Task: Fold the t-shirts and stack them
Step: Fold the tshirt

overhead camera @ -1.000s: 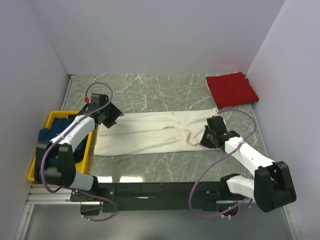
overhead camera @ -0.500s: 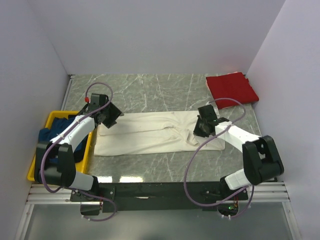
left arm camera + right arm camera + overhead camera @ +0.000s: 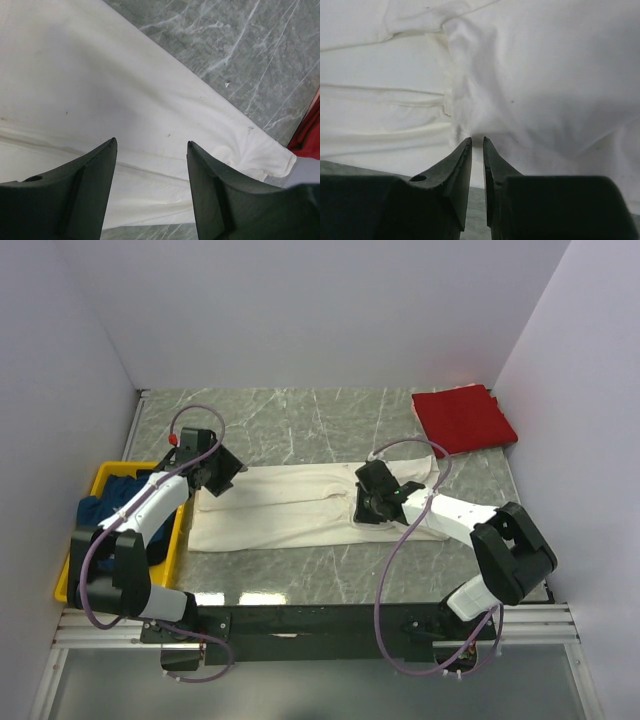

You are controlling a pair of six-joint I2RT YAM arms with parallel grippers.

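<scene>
**Top external, then both wrists: right gripper (image 3: 372, 505) nearly closed and empty at the cream-white t-shirt (image 3: 280, 510), left gripper (image 3: 222, 475) released**

Top external view, and your landmark is the cream-white t-shirt, stretched in a long band across the marble table (image 3: 300, 420). Your left gripper hangs over that shirt's left end, at its far corner. Your right gripper is down on the shirt's right part, where the cloth is doubled over and rumpled around the fingers. Look beyond the shirt's right end, toward the far corner: there's the red t-shirt (image 3: 463, 418), folded into a neat square, well apart from the cream one. Off the shirt's left end sits the yellow tray (image 3: 70, 575), and the dark blue t-shirt (image 3: 115, 495) lies bunched in it, draped over the outer rim.

Left wrist view now. Your left gripper (image 3: 151, 145) has its jaws spread wide, nothing between them, just the cream-white t-shirt (image 3: 75, 75) lying flat below. The shirt's edge runs diagonally against the table (image 3: 225, 40), and a sliver of the red t-shirt (image 3: 307, 135) peeks in past the shirt's end.

Right wrist view. Your right gripper (image 3: 477, 141) is nearly closed, its jaws a thin slit apart, with nothing between them, just over the cream-white t-shirt (image 3: 545, 75). Creases run up to the tips, and a layer of cloth lies folded over the rest.
</scene>
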